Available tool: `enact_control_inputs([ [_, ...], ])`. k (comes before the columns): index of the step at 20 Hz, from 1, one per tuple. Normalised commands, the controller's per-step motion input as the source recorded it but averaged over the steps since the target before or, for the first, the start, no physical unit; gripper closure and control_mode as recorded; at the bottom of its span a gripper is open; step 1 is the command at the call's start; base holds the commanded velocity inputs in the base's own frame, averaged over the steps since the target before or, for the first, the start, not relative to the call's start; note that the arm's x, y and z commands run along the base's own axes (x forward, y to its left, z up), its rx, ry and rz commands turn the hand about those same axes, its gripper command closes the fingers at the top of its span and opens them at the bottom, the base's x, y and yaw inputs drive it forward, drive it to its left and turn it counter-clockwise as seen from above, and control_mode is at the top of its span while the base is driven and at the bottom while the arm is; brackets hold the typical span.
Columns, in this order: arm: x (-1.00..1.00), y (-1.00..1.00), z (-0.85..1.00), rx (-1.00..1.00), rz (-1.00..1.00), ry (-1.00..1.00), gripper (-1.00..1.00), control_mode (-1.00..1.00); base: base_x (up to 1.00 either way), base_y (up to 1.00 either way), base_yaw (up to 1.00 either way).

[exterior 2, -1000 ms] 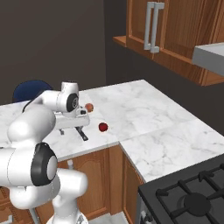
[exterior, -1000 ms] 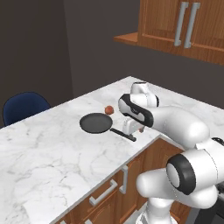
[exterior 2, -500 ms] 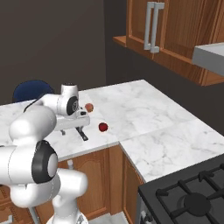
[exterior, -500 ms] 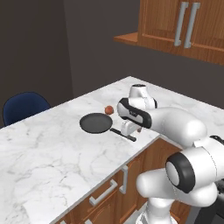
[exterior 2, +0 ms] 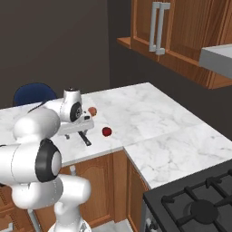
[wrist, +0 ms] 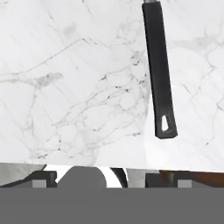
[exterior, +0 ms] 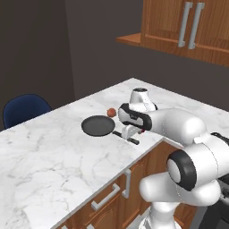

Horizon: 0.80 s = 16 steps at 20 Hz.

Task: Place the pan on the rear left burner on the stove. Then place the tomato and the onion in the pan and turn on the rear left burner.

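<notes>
Hovering: your gripper (exterior: 129,134) hangs open over the pan (exterior: 98,125) handle.
Edge: handle end nears the table (exterior: 53,156) front edge.
Room: onion (exterior: 111,112) behind pan; tomato (exterior 2: 106,131) apart.
Change: gripper slightly lower.

bare marble (wrist: 78,87) beside pan handle (wrist: 158,70)

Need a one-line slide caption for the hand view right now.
Hand camera looks down on the pan's dark handle lying on the white marble counter, not yet grasped.
</notes>
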Motion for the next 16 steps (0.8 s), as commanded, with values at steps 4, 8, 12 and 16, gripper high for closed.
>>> enact_control_inputs([
  [4,0.26,0.04,-0.26,0.00,0.00,0.00,-1.00,-1.00,0.00,0.00,0.00],
  [8,0.30,0.03,-0.17,0.00,0.00,0.00,-1.00,-1.00,0.00,0.00,0.00],
  [12,0.31,0.03,-0.17,0.00,0.00,0.00,-1.00,-1.00,0.00,0.00,0.00],
  [16,0.30,0.04,-0.23,0.00,0.00,0.00,-1.00,-1.00,0.00,0.00,0.00],
])
